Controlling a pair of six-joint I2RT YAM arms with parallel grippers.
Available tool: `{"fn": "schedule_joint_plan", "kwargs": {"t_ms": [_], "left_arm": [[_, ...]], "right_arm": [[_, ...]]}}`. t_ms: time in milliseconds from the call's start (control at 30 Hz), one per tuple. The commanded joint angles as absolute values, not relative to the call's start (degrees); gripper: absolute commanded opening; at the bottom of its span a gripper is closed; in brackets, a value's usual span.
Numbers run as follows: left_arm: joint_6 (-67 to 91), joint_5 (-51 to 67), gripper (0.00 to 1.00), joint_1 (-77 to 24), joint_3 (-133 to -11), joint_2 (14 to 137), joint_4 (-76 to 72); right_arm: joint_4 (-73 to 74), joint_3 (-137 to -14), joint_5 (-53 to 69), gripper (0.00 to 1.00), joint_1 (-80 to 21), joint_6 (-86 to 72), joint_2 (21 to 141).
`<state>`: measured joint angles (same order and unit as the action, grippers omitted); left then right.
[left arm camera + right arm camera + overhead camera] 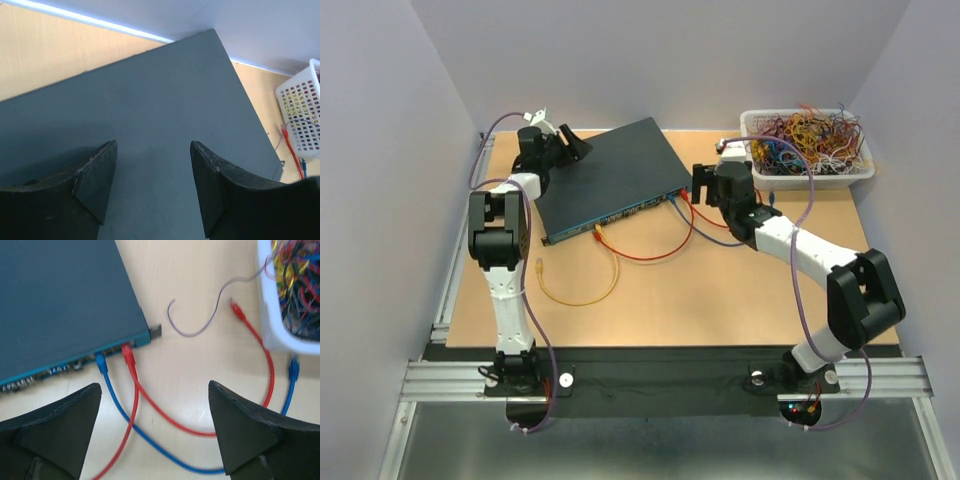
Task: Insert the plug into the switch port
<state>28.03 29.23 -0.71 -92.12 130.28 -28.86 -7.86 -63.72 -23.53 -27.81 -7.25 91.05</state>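
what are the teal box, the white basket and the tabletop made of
Teal box: probably painted sheet metal, matte; flat top, crisp straight edges, dull even sheen.
Basket: white plastic, slightly glossy; moulded grid of small square holes.
Tabletop: looks like light wood or laminate board, matte; uniform tan, no grain visible.

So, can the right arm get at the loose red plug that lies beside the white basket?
Probably yes. The right claw is open over table crossed by red and blue cables, and the loose red plug lies uncovered ahead of it. Only the wall of the white basket stands close beside it.
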Motion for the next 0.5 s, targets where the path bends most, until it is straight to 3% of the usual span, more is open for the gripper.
{"fn": "schedule_joint_plan", "kwargs": {"t_ms": [0, 100, 467], "left_arm": [[26.1, 28.0, 0.71, -2.3, -88.5, 116.8, -32.3], [25.3, 27.0, 0.71, -4.0, -83.4, 110.7, -31.9], [18.6, 13.6, 0.71, -16.3, -54.4, 84.0, -25.8]], "right_arm": [[-9.4, -58.0, -21.5, 0.94, -27.5, -12.3, 85.5], [-9.3, -51.9, -17.7, 1.0, -27.7, -14.7, 80.6], [-8.9, -34.1, -8.4, 1.0, -28.7, -19.4, 58.7]]}}
